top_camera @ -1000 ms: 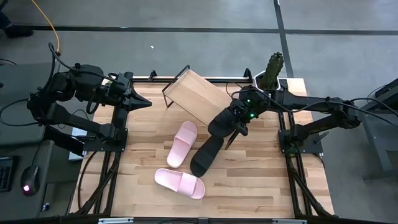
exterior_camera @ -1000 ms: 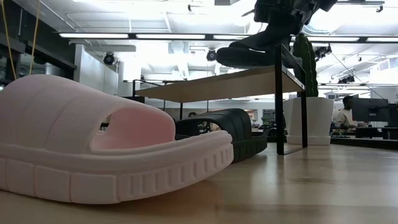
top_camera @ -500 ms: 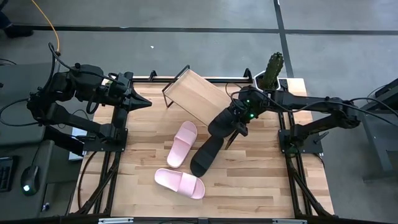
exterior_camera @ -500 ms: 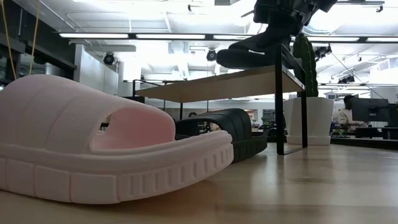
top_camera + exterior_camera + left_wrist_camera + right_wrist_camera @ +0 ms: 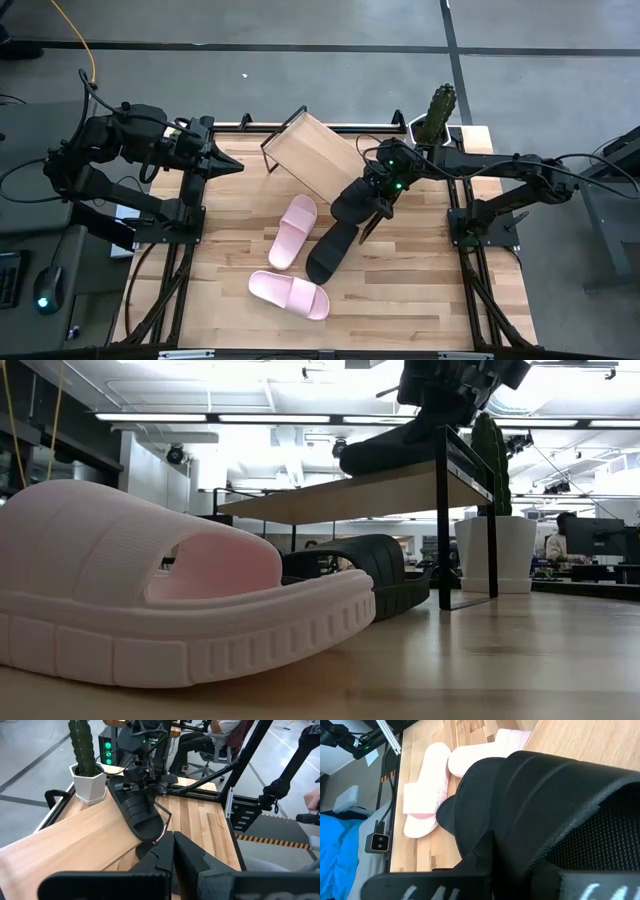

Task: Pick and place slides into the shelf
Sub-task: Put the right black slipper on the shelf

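Observation:
The shelf, a light wooden board on a black frame, stands slanted at the table's far middle. My right gripper is shut on a black slide over the board's right end; this shows in the left wrist view too. The second black slide lies sole-down on the table. One pink slide lies beside it, the other near the front edge. My left gripper is shut and empty at the table's far left. My right gripper holds the black slide by its side edge, at the ribbed strap. The fingers come from above, slanting from the table's right. The gripper's own body hides the exact place of contact. In the low view the slide lies on the board's top, roughly level.
A white pot with a cactus stands just behind my right arm at the far right. The shelf's black frame leg stands near the pot. Bare wooden table lies at the near right.
My right gripper has carried the black slide a little toward the table's far-left, farther over the shelf, and down. The slide, which hung slightly above the board with its heel raised, now lies on the board's top.

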You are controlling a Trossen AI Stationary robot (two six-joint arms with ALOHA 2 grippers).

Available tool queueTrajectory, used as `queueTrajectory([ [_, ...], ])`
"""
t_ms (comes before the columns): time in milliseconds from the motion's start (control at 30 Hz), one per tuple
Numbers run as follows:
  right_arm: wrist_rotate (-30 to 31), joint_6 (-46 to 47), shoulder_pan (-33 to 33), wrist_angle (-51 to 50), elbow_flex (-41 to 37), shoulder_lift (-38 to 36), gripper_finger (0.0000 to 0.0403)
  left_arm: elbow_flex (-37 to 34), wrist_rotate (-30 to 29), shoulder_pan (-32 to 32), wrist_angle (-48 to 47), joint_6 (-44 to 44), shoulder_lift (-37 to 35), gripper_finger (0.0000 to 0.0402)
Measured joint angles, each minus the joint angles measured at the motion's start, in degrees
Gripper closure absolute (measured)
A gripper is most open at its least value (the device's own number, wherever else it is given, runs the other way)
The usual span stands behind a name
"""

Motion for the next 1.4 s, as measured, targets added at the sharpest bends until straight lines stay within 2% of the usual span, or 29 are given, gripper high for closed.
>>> queueTrajectory([
  [267,0.4,0.7,-0.2,-0.1,0.0,0.0,0.0385,0.0,0.0,0.0,-0.5,0.0,0.0,0.0401],
  [933,0.6,0.7,-0.2,-0.7,-0.1,0.0,0.0307,0.0,0.0,0.0,-0.4,0.0,0.0,0.0401],
  [1400,0.1,0.7,-0.2,-1.2,-0.1,0.1,0.0219,0.0,0.0,0.0,-0.4,0.0,0.0,0.0401],
])
